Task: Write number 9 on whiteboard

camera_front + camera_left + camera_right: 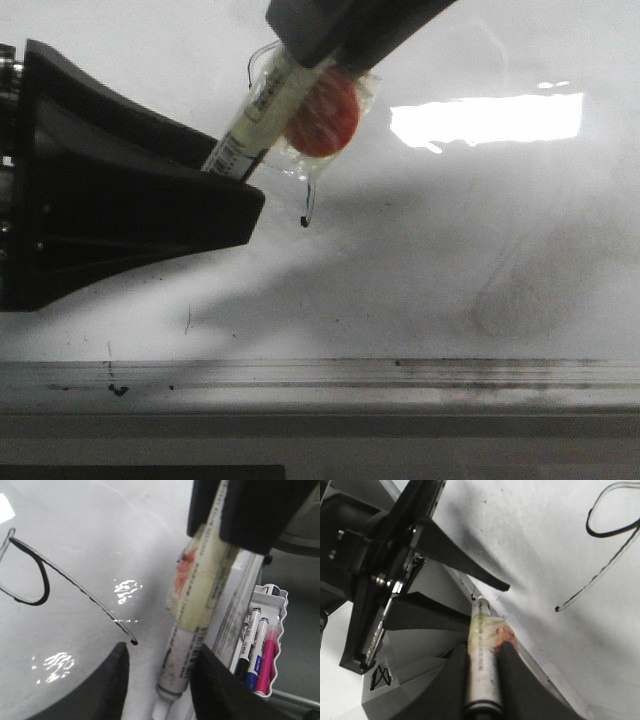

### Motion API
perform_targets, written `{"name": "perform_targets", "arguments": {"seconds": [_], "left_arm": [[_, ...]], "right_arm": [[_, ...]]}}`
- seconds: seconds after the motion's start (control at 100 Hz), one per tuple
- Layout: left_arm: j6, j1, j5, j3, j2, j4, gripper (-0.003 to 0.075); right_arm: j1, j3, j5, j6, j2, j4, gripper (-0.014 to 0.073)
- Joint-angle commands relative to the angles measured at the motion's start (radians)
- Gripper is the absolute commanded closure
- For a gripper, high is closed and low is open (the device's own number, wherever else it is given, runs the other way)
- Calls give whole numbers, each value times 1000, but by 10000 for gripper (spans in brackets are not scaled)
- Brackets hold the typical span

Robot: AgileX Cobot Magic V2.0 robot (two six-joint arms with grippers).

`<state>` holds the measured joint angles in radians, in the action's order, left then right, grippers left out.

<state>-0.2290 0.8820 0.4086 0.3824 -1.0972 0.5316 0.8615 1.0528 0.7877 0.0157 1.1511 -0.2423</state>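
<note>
Presently, a white-barrelled marker pen wrapped in clear tape with an orange patch (pixel 482 650) is clamped between the closed fingers of the right gripper (pixel 482 680). The left gripper (pixel 465 592) is held with its fingers spread apart, empty. A thin black marker-drawn number 9 (pixel 55 580) is displayed on the glossy, grey-smudged whiteboard (pixel 450 250), just beside the marker's tip.

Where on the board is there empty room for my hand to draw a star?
The whiteboard is free on its right side, between the light glare and the silver rail. The left is crowded: the left claw, the right claw holding the marker, and the number 9.
</note>
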Motion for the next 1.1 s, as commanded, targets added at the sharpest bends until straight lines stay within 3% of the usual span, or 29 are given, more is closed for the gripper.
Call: {"name": "perform_targets", "arguments": {"seconds": [0.0,0.09,0.31,0.38,0.51,0.58,0.7,0.84,0.99,1.09], "left_arm": [[-7,8,78,31,11,-17,614],[-7,8,78,31,11,-16,740],[-8,8,78,31,11,-14,741],[-37,8,78,31,11,-14,741],[-165,8,70,31,19,-35,741],[-235,8,38,31,34,-79,741],[-276,8,-88,31,93,-164,741],[-276,8,-196,31,166,-424,741],[-276,8,-210,31,163,-621,741],[-276,8,-203,31,134,-656,741]], "right_arm": [[0,33,-41,-2,-16,-14,636],[0,33,-39,-2,-16,-14,636],[0,33,-41,-2,-16,-12,615],[0,33,-43,-2,-16,-5,516],[-8,33,-59,-2,-16,21,205],[-17,33,-74,-16,-20,44,126],[-31,33,-69,-16,-29,68,125],[-32,33,-54,-16,-31,91,125],[-32,33,-62,-16,-31,91,125],[-32,33,-62,-16,-31,91,125]]}}
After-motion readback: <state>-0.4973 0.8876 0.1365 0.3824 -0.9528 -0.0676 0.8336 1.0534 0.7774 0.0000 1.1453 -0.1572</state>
